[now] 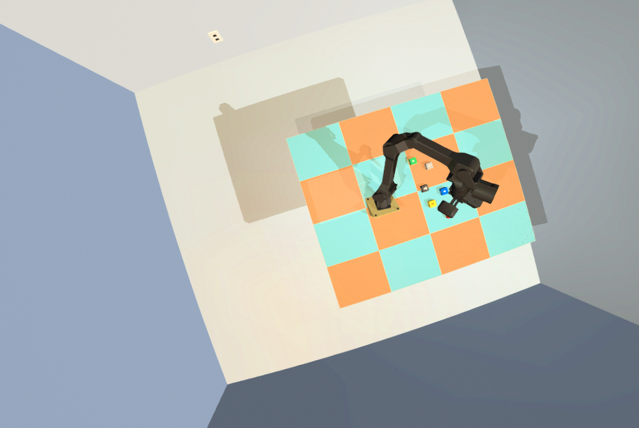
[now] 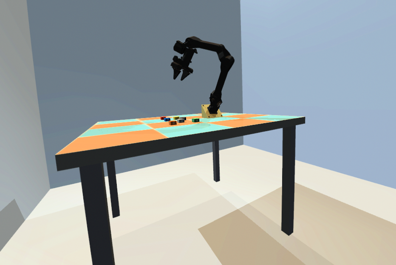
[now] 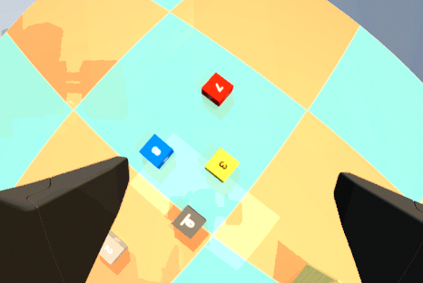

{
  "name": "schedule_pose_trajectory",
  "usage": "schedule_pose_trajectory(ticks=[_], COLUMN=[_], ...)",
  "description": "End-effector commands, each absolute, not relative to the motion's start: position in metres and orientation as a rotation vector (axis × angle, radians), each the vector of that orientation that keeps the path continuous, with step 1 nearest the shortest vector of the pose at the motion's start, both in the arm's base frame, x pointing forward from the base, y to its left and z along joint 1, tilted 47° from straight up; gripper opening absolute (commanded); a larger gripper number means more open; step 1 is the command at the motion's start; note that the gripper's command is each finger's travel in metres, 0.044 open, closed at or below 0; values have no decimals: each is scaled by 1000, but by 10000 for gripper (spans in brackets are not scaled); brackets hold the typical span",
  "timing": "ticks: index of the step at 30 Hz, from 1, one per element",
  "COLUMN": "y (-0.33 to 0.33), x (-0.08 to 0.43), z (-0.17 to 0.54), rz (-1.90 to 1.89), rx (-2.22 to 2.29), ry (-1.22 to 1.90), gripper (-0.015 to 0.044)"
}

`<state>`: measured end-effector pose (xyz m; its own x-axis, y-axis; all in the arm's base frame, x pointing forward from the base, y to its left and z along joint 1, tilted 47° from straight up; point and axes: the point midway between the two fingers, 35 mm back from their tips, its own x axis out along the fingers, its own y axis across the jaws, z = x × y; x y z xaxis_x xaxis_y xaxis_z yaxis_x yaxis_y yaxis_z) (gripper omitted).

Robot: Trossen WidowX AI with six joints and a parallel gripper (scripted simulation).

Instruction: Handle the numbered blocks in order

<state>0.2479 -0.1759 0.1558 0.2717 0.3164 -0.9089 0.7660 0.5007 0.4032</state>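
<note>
Yellow block: it lay on the chequered surface [image 1: 358, 276] [image 2: 102, 140] [image 3: 268, 15] and showed a 3; this block [image 1: 432, 203] [image 2: 176, 117] [image 3: 221, 165] was between the red and the dark grey ones in the wrist view.
Red block: this one [image 1: 448, 216] [image 2: 163, 117] [image 3: 218, 89] was mostly covered from above; its digit I could not tell surely.
Blue block: it [image 1: 443, 191] [image 2: 167, 119] [image 3: 156, 151] lay near the yellow block, on the same turquoise square.
Dark grey block: it [image 1: 424, 188] [image 2: 182, 118] [image 3: 189, 222] stood close to a square's border.
White block: it [image 1: 428, 165] [image 2: 180, 120] [image 3: 112, 248] was partly hidden behind a finger in the wrist view.
Green block: it [image 1: 412, 160] [image 2: 195, 120] rested near the white one.
Orange block: it [image 2: 172, 122] appeared only in the exterior view.
End effector: it [image 1: 467, 195] [image 2: 178, 79] [image 3: 232, 174] was released, fingers wide apart, holding nothing, well above the blocks and pointing downward.
Arm: it [image 1: 436, 149] [image 2: 207, 44] was bent high over its yellowish base [image 1: 395, 210] [image 2: 205, 111].
</note>
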Motion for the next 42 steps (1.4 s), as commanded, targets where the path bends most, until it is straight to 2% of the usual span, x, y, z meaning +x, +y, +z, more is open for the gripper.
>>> schedule_pose_trajectory(ticks=[1,13,42], y=[-152,-115,-114], x=[263,265,265], z=[93,24,23], rz=[93,708,715], rx=[805,534,531], ry=[1497,1492,1490], gripper=[400,400,400])
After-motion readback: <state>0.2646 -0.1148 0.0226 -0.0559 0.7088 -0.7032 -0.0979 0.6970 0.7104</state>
